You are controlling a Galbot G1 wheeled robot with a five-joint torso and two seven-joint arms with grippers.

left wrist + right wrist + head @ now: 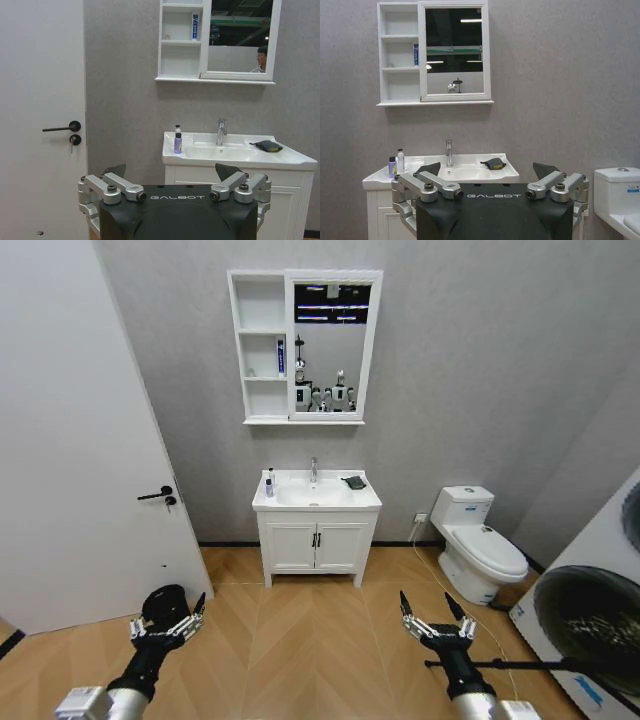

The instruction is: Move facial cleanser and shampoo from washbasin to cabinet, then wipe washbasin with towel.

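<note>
The white washbasin (300, 503) stands against the far wall, well ahead of me. At its left rim stand a small purple bottle (178, 144) and a taller white bottle (400, 161); I cannot tell which is the facial cleanser and which the shampoo. The dark towel (354, 482) lies folded at the basin's back right corner. Above hangs the cabinet (260, 390), with a blue-and-white tube (281, 357) in its middle niche. My left gripper (168, 618) and right gripper (428, 605) hover high above the floor, both open and holding nothing, far short of the basin.
A white door (80, 440) with a black handle fills the left side. A toilet (480, 545) sits right of the two-door vanity (315, 545), and a washing machine (590, 620) stands at the near right. A cable trails over the wooden floor (310, 640).
</note>
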